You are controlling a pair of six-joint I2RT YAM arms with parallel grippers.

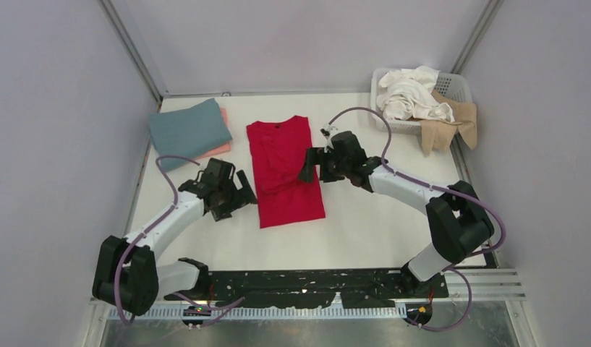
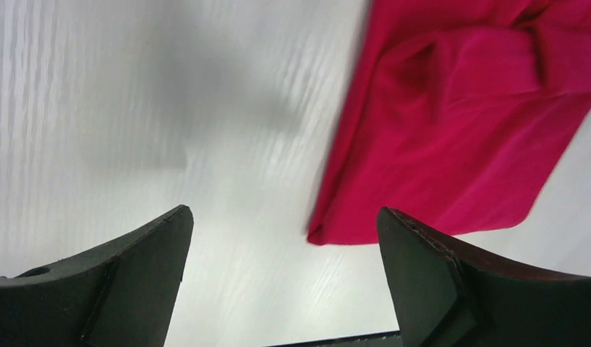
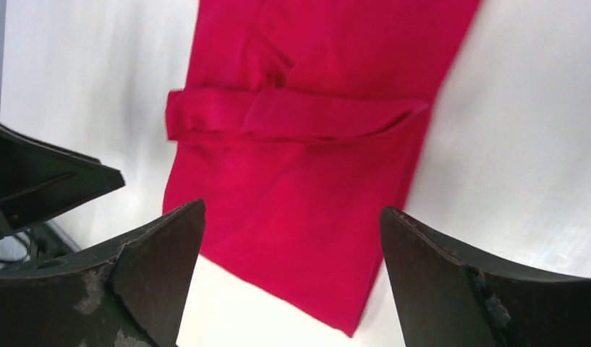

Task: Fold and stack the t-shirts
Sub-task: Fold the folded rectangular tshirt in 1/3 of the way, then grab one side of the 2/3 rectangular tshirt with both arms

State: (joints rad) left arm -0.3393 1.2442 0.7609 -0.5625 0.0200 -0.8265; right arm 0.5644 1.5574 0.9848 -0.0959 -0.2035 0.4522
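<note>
Red t-shirt (image 1: 285, 173): one item, at the middle of the bench (image 1: 379, 217), between the two arms. It lies flat as a long narrow strip with both sides turned in, collar at the far end and hem at the near end. The turned-in sleeves overlap in a crumpled band across its middle. The hem end is smooth and square.

Teal-blue t-shirt (image 1: 189, 131): one item, folded into a compact rectangle at the far left of the bench, well apart from the red one. It rests on top of the next entry.

Salmon-pink t-shirt (image 1: 223, 150): one item, folded, under the teal-blue one. Only its right edge and near corner show.

White t-shirts (image 1: 411, 94): a loose, unfolded heap in the basket (image 1: 460, 87) at the far right corner. The count cannot be told.

Tan t-shirt (image 1: 448, 124): one item, unfolded, draped over the near rim of the basket and hanging onto the bench.

Left gripper (image 1: 241, 194): just beside the left edge of the red strip, near its hem corner. The jaws are spread wide with nothing between them, over bare bench in the wrist view.

Right gripper (image 1: 307, 166): at the right edge of the red strip, about halfway along it. The jaws are spread wide and hold nothing, with the red cloth lying below the gap in the wrist view.
</note>
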